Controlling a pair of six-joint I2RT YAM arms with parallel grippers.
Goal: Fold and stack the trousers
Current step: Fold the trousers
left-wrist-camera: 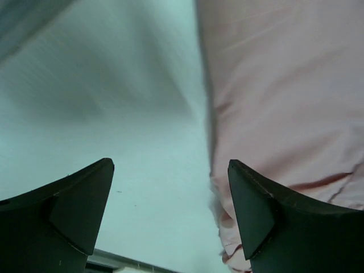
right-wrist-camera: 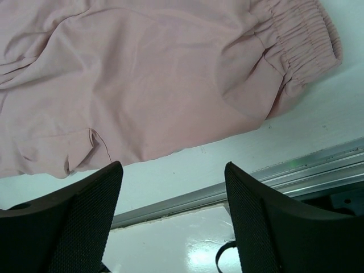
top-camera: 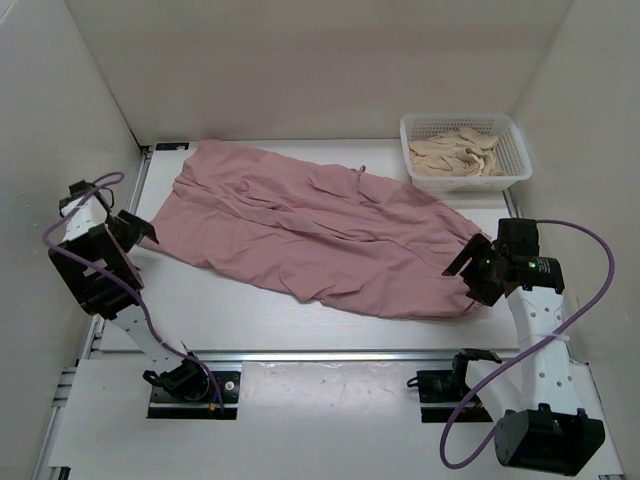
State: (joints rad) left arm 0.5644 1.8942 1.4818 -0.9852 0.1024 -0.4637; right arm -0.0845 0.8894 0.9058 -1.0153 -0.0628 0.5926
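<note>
**On the counter, trousers lying spread between two released pincers**

Across the white counter (top-camera: 250,310), the dusty-pink trousers (top-camera: 310,230) are lying flat and rumpled. They are running diagonally from the far left toward the near right, and a gathered elastic edge (right-wrist-camera: 301,40) is showing at the right end.

The left arm is leaning out to the left of its base, with its wrist turning in toward the fabric's left edge. The right arm is arching up from its base and angling down and leftward at the right end of the cloth.

A white basket (top-camera: 465,150) is sitting in the far right corner near the trousers, holding pale beige cloths (top-camera: 460,155).

The left pincer (left-wrist-camera: 169,165) is hanging over the counter with its jaws wide apart, one finger over the cloth's border, grasping nothing. The right pincer (right-wrist-camera: 172,166) is likewise standing released just beside the fabric's near edge.
</note>
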